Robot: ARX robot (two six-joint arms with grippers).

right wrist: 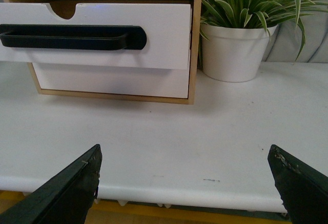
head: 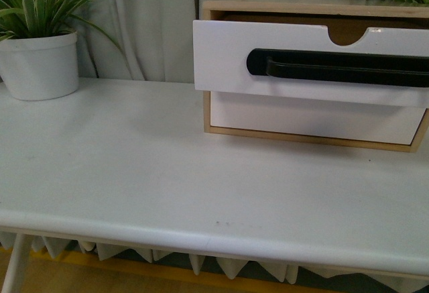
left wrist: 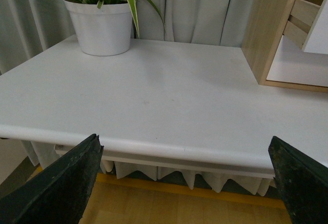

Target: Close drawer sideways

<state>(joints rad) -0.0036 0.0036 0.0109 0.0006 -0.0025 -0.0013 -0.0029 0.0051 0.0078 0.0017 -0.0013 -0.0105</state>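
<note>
On the front camera, I see the drawer (head: 295,58) at the upper right, pulled partly out of its light-wood cabinet (head: 315,8) so that its white front stands forward of the frame. Its long black handle (head: 342,67) runs across the front, and the half-round notch (head: 347,35) is cut into the top edge. Below it, the plain lower drawer front (head: 312,119) sits flush in the cabinet. The cabinet stands on the white counter (head: 167,172), and a potted plant (head: 40,65) in a white pot stands well apart at the far left.

From the left wrist camera, I see the left end effector (left wrist: 184,147) spread wide near the counter's front edge, its two dark fingers (left wrist: 61,188) far apart with nothing between them. Beyond it lie bare counter, the potted plant, and the cabinet's wooden side, with the drawer (left wrist: 318,29) sticking out past it.

From the right wrist camera, I see the right end effector (right wrist: 184,152) spread just as wide and holding nothing, also near the counter's edge and well apart from the cabinet. The drawer (right wrist: 159,34) faces this camera, its front proud of the frame. A second potted plant (right wrist: 233,52) stands just beside the cabinet.
</note>
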